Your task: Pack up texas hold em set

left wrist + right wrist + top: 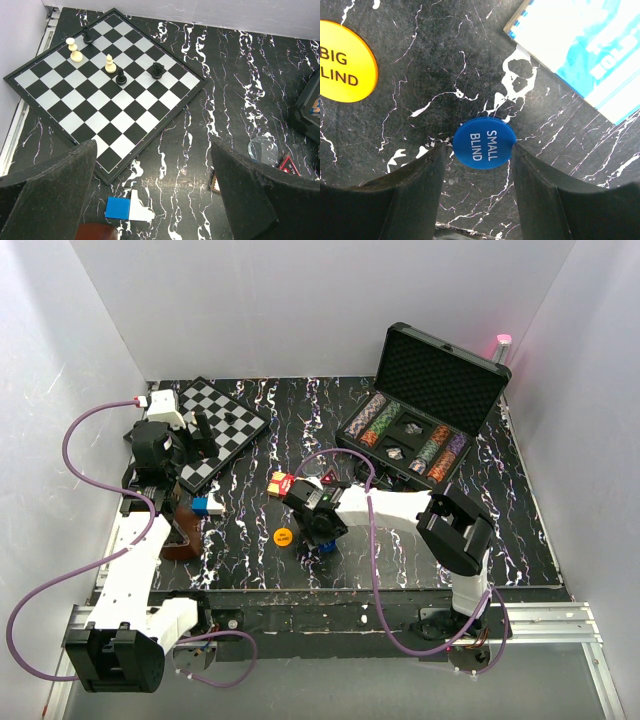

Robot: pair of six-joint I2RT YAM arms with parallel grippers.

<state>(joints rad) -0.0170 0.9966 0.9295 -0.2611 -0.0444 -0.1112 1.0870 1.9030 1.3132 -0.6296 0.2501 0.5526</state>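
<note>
The right gripper (479, 147) is down at the tabletop (420, 75) with the blue SMALL BLIND disc (484, 141) lying flat between its fingers (555, 195). The jaws stand parted a touch wider than the disc, close on its rim, so it has hold of nothing yet. To my eye that low, straddling pose suits taking a thin disc by its edges. The yellow BIG BLIND disc (345, 62) lies at its ten o'clock, and what looks like a blue-and-white card box (585, 50) at one o'clock.

The briefcase (440, 370) stands open at the table's two o'clock with its lid propped back. Chips (370, 420) are racked in rows on either side, and its middle wells look mostly bare, likely kept for the loose pieces. The left gripper (152, 150) hangs wide open and empty by the chessboard (107, 85).
</note>
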